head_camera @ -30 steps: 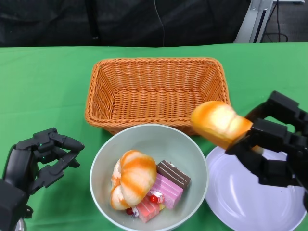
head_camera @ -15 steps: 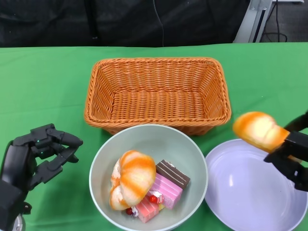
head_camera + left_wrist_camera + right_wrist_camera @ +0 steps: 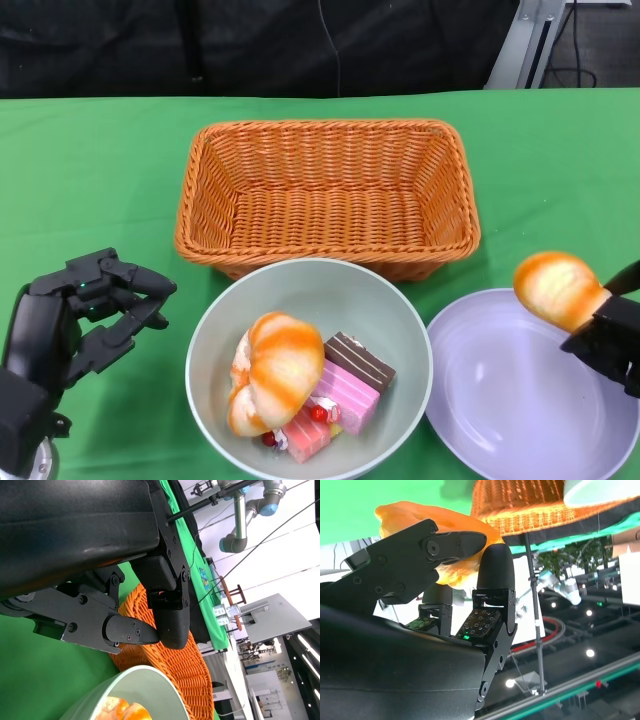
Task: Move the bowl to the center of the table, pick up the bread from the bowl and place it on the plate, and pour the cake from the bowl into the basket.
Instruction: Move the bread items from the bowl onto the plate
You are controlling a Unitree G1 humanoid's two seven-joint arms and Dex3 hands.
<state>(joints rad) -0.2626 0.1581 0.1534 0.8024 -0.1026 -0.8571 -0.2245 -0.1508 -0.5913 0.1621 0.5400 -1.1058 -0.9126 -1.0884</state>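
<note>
The right hand (image 3: 612, 340) grips one bread roll (image 3: 558, 289) and has carried it, over the last second, from above the near right corner of the basket (image 3: 325, 195) out to the right, so that it now hangs over the far right part of the plate (image 3: 500, 400), lower than it was half a second ago. That shift means the bread transfer is nearly done: the roll is above its target and, as I judge it, only a short descent and release remain. Whether the roll already touches the plate is hard to tell from the head view; but it is still well clear of it. The bowl (image 3: 300, 290) sits just in front of the basket and beside the plate, and has not moved. A second bread (image 3: 272, 370) and the cake pieces (image 3: 340, 395) lie in it, so another pick is probably needed before pouring. The left hand (image 3: 75, 325) holds nothing, fingers loosely curled with the tips together, resting left of the bowl about where it was.
</note>
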